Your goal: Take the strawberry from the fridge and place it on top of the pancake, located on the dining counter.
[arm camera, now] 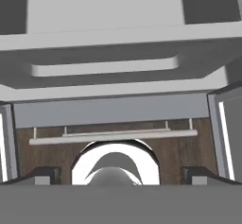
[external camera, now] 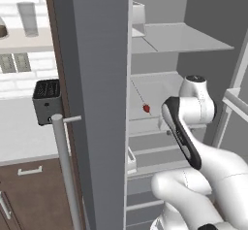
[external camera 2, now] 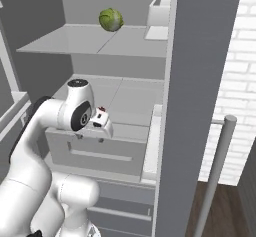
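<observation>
The fridge [external camera: 97,54] stands open in front of me, with its pale grey shelves in view. The strawberry [external camera: 146,108], a tiny red berry, lies near the front of the middle shelf [external camera: 160,86]. My arm is folded in front of the fridge. Its white hand [external camera 2: 103,125] hangs above the level of the upper drawer [external camera 2: 95,153], in front of the middle shelf and apart from the berry. In the hand view the gripper [arm camera: 121,173] looks down over the drawer fronts and the wood floor. Its two dark fingertips [arm camera: 47,173] stand far apart, open, with nothing between them. The pancake and the dining counter are out of view.
A green cabbage [external camera 2: 111,19] and a white box [external camera 2: 160,8] sit on the upper shelf. The open doors flank me, each with a long bar handle [external camera: 65,166] [external camera 2: 220,171]. A toaster [external camera: 47,103] stands on the wall counter at the left.
</observation>
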Robot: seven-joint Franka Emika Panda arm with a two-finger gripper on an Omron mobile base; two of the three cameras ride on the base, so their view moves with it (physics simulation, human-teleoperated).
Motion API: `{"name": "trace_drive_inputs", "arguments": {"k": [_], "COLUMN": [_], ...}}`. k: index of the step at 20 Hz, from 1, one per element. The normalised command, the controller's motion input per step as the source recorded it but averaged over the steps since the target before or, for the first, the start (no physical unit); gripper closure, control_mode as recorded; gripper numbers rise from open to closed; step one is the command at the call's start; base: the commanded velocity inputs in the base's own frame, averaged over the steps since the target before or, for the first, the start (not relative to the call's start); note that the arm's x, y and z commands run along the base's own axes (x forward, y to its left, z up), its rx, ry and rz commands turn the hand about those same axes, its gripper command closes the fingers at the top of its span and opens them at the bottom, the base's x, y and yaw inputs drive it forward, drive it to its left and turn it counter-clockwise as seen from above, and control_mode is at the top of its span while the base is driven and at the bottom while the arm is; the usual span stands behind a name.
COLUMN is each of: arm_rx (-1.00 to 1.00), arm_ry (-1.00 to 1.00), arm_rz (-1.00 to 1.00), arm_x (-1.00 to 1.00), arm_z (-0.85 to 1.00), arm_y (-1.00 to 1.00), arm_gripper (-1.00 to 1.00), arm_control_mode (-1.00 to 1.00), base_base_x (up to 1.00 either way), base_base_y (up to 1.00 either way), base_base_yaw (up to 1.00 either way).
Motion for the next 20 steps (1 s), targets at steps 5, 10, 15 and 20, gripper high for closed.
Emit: {"name": "trace_drive_inputs", "arguments": {"k": [5,10,15,20], "arm_rx": [0.0,0.0,0.0,0.0], "arm_ry": [-0.2,-0.18,-0.13,-0.11], "arm_rz": [0.0,0.0,0.0,0.0], "arm_x": [0.72,0.16,0.2,0.6], "arm_z": [0.27,0.32,0.11,0.0], "arm_y": [0.08,0.25,0.16,0.15], "arm_gripper": [-1.0,-1.0,-1.0,-1.0], "arm_control_mode": [-1.0,-1.0,-1.0,-1.0], "base_base_x": [0.0,0.0,0.0,0.0], "base_base_y": [0.0,0.0,0.0,0.0], "base_base_yaw": [0.0,0.0,0.0,0.0]}}
